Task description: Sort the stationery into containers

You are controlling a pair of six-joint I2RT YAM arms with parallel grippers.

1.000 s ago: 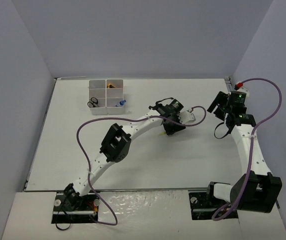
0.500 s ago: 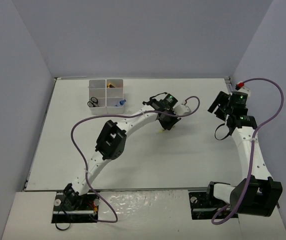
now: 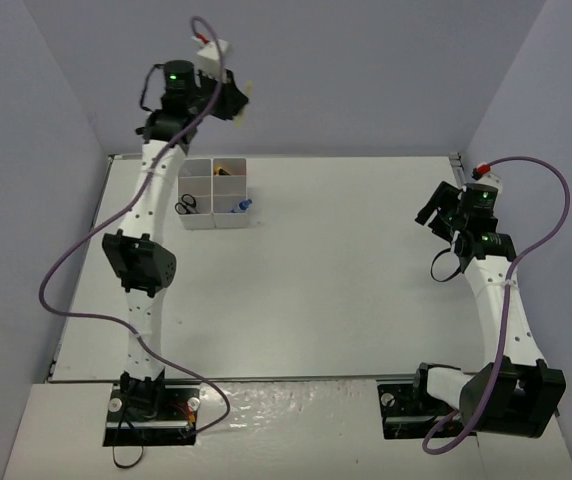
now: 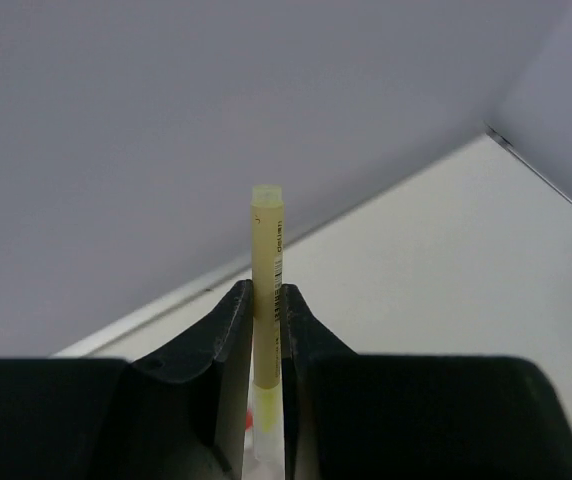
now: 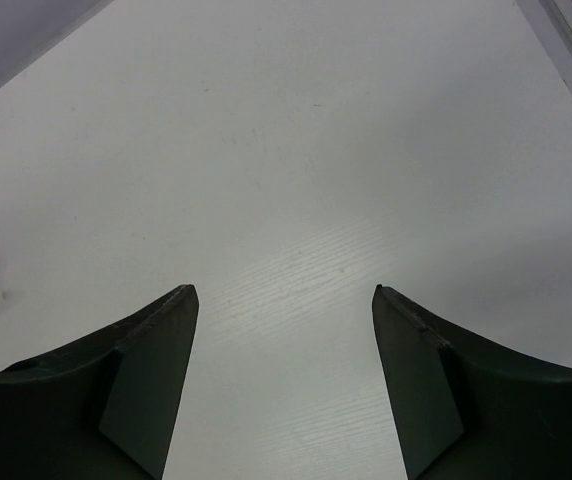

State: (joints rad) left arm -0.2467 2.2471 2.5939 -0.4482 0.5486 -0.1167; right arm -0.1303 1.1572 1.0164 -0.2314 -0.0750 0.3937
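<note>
Nearly done, I judge: no loose item shows on the table (image 3: 346, 290). The block (image 3: 211, 221), at ten o'clock, holds scissors (image 3: 186, 206) and a bottle (image 3: 243, 207). The left gripper (image 4: 266, 292), raised beyond its twelve o'clock side, clamps a yellow marker (image 4: 267, 240), not yet dropped in. The right gripper (image 5: 283, 290), at three o'clock, has its fingers apart

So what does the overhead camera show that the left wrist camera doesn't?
Only overhead: the white containers, with scissors and a blue-capped bottle inside, and the right gripper. Only left wrist: small print on the yellow marker. Both: the left gripper clamped on that marker.
</note>
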